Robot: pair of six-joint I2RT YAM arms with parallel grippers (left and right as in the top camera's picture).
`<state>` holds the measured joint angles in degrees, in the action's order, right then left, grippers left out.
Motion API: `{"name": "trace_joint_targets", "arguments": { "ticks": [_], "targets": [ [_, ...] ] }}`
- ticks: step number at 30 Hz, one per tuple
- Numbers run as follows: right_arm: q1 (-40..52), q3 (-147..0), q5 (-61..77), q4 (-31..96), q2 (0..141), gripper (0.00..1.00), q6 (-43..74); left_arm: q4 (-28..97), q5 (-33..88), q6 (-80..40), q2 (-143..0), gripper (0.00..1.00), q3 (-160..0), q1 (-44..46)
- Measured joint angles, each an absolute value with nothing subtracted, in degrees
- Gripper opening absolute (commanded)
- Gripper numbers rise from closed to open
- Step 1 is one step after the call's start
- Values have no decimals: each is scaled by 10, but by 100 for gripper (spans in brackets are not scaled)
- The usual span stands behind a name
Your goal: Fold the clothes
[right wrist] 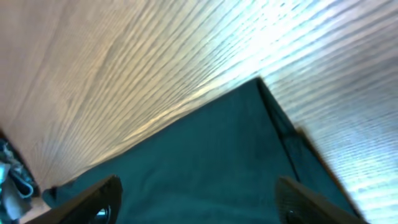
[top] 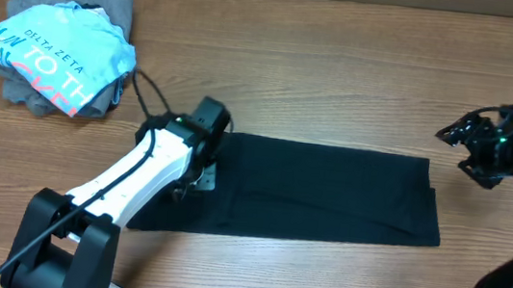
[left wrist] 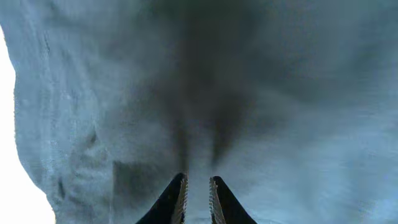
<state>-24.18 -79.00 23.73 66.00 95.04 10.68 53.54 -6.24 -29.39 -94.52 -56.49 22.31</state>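
The black T-shirt (top: 319,190) lies folded into a long flat rectangle across the middle of the table. My left gripper (top: 197,171) is down on its left part. In the left wrist view the fabric (left wrist: 261,93) fills the frame, and the jaws (left wrist: 198,186) are nearly closed with a thin strip of cloth between them. My right gripper (top: 470,139) hangs above the table, past the shirt's far right corner, clear of it. In the right wrist view its fingers (right wrist: 199,199) are wide open and empty above that corner of the shirt (right wrist: 205,162). No neck label shows.
A light blue "DELTA ZETA" shirt (top: 63,54) lies bunched on a grey garment (top: 117,7) at the far left corner. The left arm's own black cable (top: 150,98) loops near that pile. The wooden table (top: 342,76) surrounds the shirt.
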Motion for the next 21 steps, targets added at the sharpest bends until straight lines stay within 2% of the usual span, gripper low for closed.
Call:
{"name": "trace_joint_targets", "arguments": {
  "ticks": [6, 7, 9, 14, 21],
  "targets": [
    [-235, -778, 190, 689, 944, 77, 122, 481, -57, -294, -938, 12, -479, 180],
    [-235, -770, 179, 682, 944, 73, 128, 476, -53, -294, -934, 12, -474, 172],
    [-234, -748, 163, 653, 945, 59, 138, 469, -49, -294, -927, 12, -466, 160],
    [-234, -688, 168, 561, 945, 49, 145, 467, -49, -294, -918, 12, -456, 115],
    [-199, -606, 206, 555, 945, 48, 130, 467, -43, -294, -917, 13, -455, 54]
  ]
}}
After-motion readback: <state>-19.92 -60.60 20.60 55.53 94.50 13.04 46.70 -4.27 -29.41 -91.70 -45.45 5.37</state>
